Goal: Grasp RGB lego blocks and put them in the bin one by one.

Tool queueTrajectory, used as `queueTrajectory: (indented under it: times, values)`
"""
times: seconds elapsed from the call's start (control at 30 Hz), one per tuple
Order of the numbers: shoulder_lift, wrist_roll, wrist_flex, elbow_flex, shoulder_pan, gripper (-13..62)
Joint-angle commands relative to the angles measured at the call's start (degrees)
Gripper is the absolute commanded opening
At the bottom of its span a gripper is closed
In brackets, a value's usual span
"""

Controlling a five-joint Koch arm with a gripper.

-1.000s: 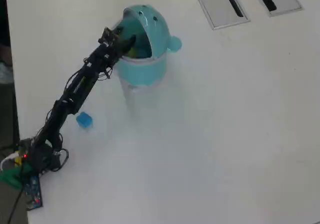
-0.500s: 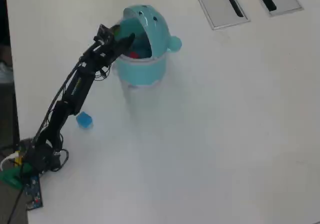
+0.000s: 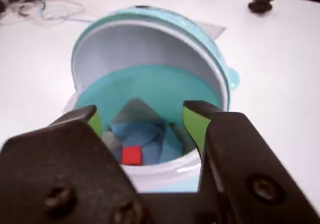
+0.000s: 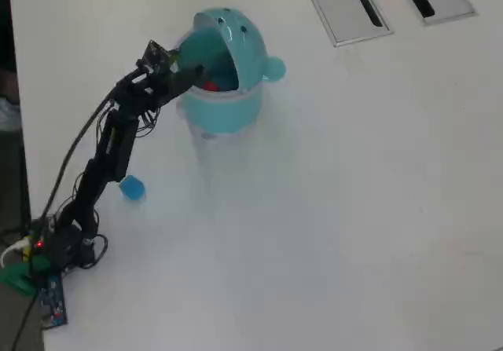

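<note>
Black gripper (image 3: 142, 119) now spread and empty, pulled back from turquoise round plastic bin (image 4: 224, 107); small red cube block (image 3: 132, 155) inside; light blue block (image 4: 132, 188) awaits.

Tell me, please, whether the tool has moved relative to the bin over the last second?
Yes. In the overhead view the tool has backed out leftward from the bin's opening to its rim.

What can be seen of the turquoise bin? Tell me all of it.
The bin is a round turquoise tub that looks like plastic, standing upright on the white table. Its domed lid is flipped back, with dark dots on top and a small knob at the side. A red block lies inside. The open gripper hovers before its mouth, not touching.
</note>
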Motion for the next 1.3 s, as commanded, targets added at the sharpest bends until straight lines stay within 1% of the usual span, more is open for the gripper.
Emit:
queueTrajectory:
  times: [0.0,0.13,0.43,0.6,0.8,0.87,1.03,1.27]
  values:
    - [4.5,-0.1,0.0,-3.0,-0.2,30.2]
    - [5.3,0.1,1.6,-3.0,-0.9,30.3]
    - [11.1,0.0,9.6,-2.9,-4.6,30.8]
    - [13.9,0.0,13.7,-2.6,-4.5,30.8]
    - [18.7,0.0,14.3,-0.4,-3.2,30.9]
    - [22.8,-0.5,14.0,5.3,-2.2,30.8]
    - [35.5,-1.8,9.2,27.2,0.1,30.8]
    - [46.8,-1.8,8.3,45.1,-0.1,30.9]
